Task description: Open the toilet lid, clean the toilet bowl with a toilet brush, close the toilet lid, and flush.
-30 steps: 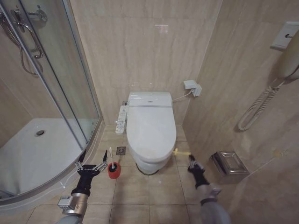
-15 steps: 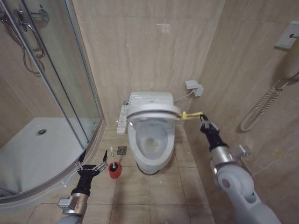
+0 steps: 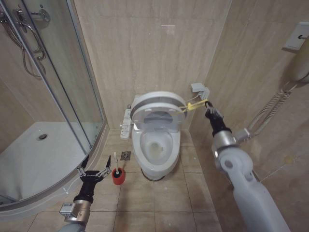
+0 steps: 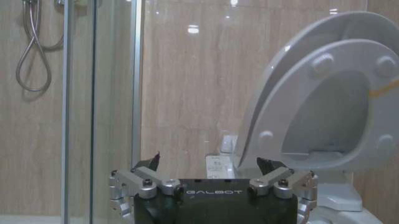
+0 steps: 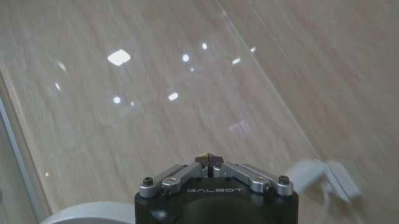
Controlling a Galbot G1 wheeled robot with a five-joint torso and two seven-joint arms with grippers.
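Tiled floor point(image 3: 159, 203): toilet bowl point(image 3: 155, 159), red holder cup point(image 3: 118, 177)

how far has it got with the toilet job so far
Early. The toilet lid is tilted well up, the toilet bowl exposed. The right gripper is shut on the yellow tie at the lid's edge. The left gripper hangs open beside the toilet brush, which stands untouched in its red holder. Scrubbing, closing and flushing remain.
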